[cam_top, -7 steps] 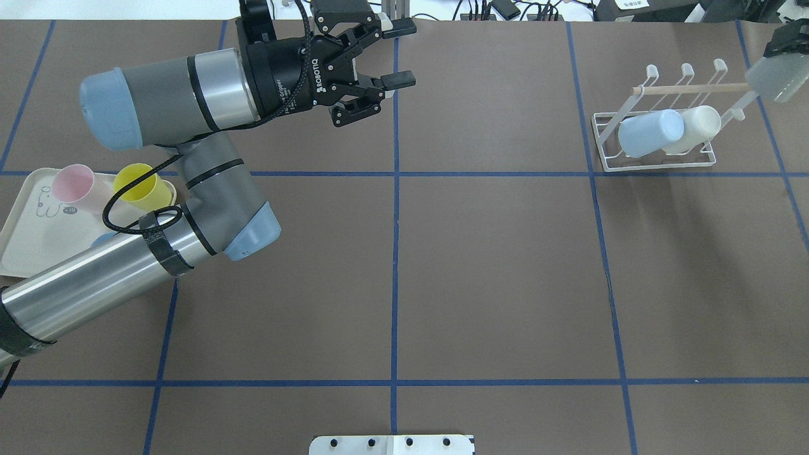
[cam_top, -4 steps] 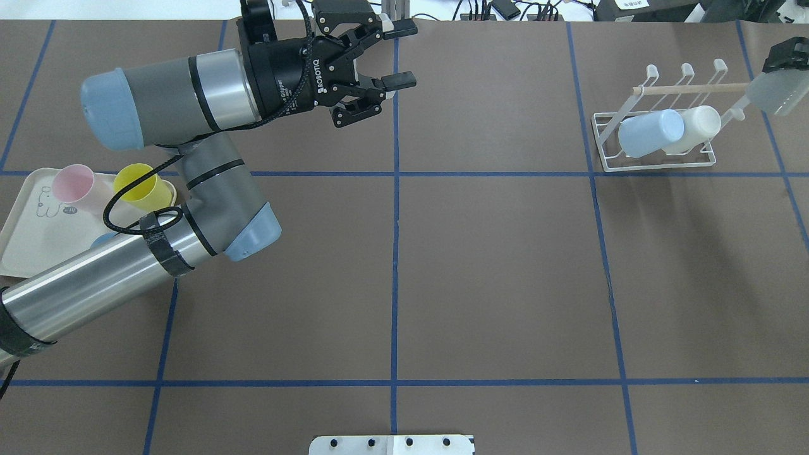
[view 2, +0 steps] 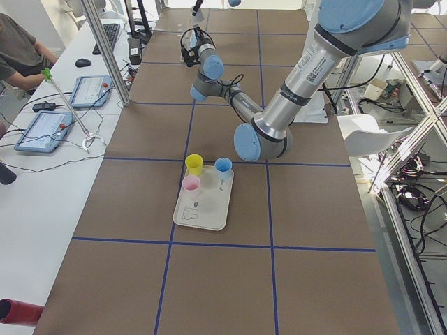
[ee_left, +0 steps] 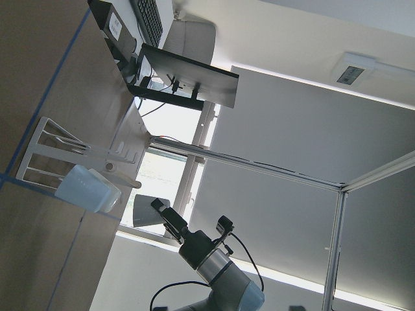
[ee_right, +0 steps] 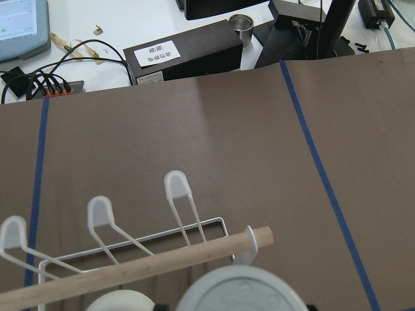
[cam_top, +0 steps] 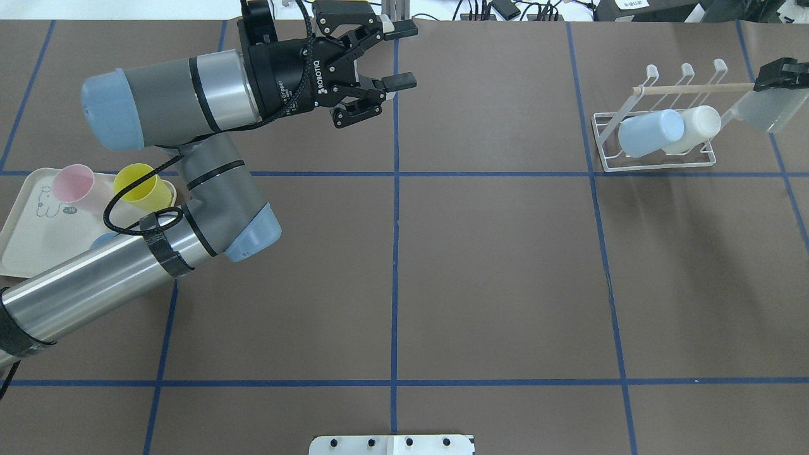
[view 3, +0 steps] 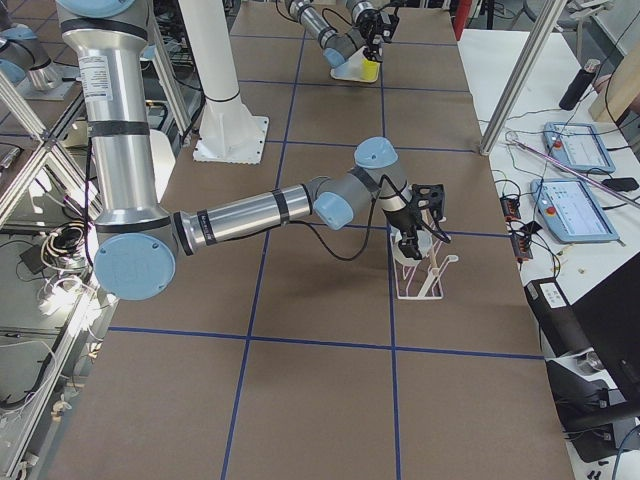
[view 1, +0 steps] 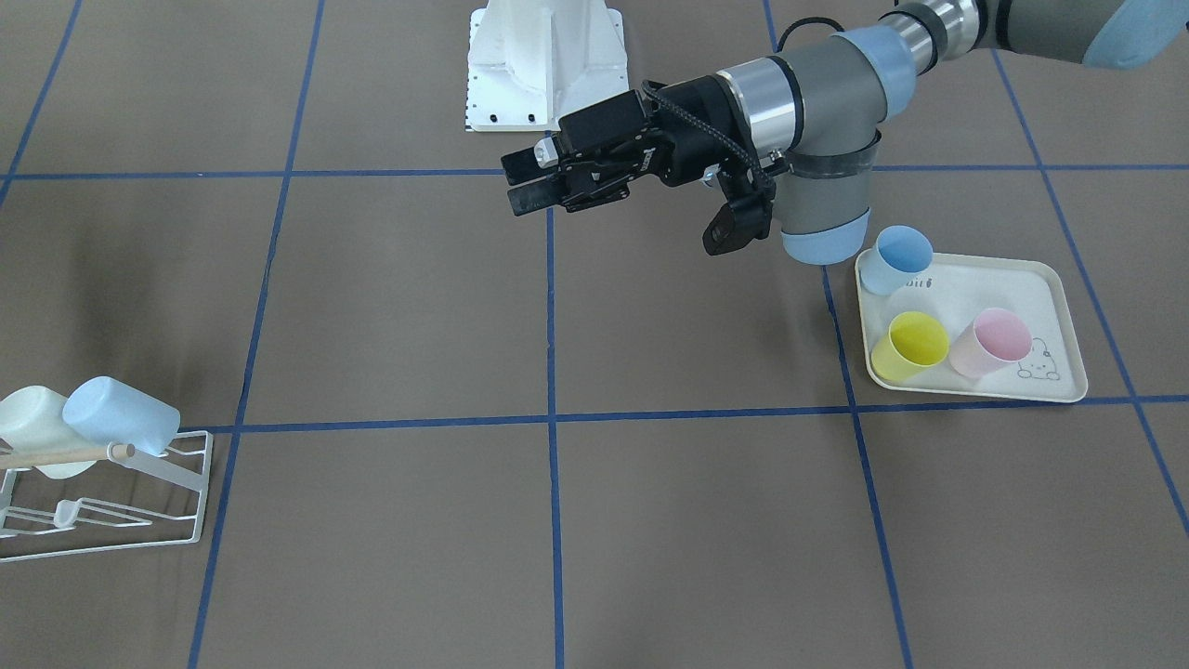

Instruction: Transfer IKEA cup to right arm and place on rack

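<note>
My right gripper [cam_top: 777, 74] is shut on a translucent pale IKEA cup [cam_top: 767, 109], which hangs tilted at the right end of the white wire rack [cam_top: 657, 165]. The cup's mouth faces the rack's rightmost prong; I cannot tell if they touch. The right wrist view shows the cup's round base [ee_right: 241, 291] just below the wooden rod [ee_right: 162, 262]. A blue cup [cam_top: 651, 133] and a white cup [cam_top: 698, 125] lie on the rack's prongs. My left gripper [cam_top: 404, 54] hangs open and empty over the table's far middle, also visible as the left gripper [view 1: 517, 184] from the front.
A cream tray [view 1: 1059, 302] on the robot's left holds a blue cup [view 1: 901, 255], a yellow cup [view 1: 915, 344] and a pink cup [view 1: 999, 342]. The left arm's elbow [cam_top: 246, 234] hangs beside the tray. Cables and boxes [ee_right: 185, 55] line the table's far edge.
The right gripper has carried the pale cup down and slightly inward, closer to the rack's right-hand prong. The left arm has barely moved and stays open.
</note>
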Controlling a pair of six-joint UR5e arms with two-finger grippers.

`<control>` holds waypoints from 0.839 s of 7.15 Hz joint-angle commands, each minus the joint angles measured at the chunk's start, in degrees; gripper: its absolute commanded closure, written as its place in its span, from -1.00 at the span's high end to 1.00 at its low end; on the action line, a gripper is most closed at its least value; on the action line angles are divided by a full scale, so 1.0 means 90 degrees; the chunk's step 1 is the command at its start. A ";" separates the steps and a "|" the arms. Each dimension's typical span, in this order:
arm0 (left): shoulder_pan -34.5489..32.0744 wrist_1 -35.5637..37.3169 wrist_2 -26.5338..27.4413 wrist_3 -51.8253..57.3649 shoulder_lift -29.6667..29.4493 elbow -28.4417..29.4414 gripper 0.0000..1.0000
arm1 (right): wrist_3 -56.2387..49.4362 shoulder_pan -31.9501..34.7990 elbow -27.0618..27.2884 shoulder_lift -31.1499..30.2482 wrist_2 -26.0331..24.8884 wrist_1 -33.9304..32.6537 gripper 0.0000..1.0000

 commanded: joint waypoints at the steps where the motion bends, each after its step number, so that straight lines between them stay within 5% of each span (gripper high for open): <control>1: 0.0002 -0.0003 0.0000 0.0000 0.0000 0.0004 0.37 | -0.0060 -0.0076 -0.0110 0.0005 -0.0084 0.0005 -1.00; 6: -0.0008 -0.0003 0.0000 0.0000 0.0000 -0.0006 0.37 | -0.0060 -0.0174 -0.0325 0.0083 -0.0104 0.0015 -1.00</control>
